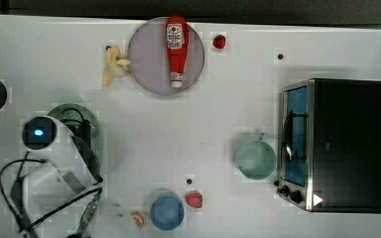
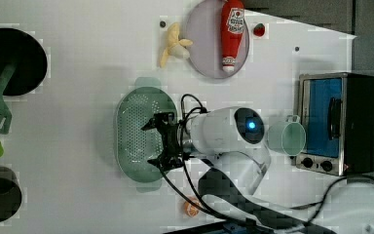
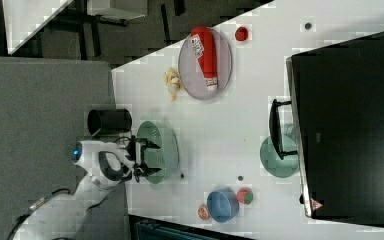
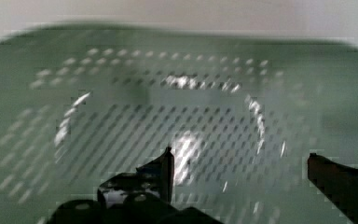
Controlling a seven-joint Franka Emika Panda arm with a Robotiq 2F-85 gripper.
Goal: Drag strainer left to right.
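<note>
My gripper point(image 2: 152, 140) hangs with jaws wide apart inside the pale green strainer point(image 2: 135, 127), which lies well left of the teal mug point(image 2: 286, 138) in the left view. If I press on the shallow perforated floor rather than hook the wall, I judge I may slip; dragged too far right, the strainer could strike that mug.

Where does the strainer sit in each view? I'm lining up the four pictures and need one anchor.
Top view: strainer at the left, partly under the arm.
Left view: centre-left, under the open gripper.
Right view: lower centre-left, at the table's edge.
Wrist view: its holed floor behind the fingertips.
Shared landmark: the ketchup bottle on the lilac plate.
</note>
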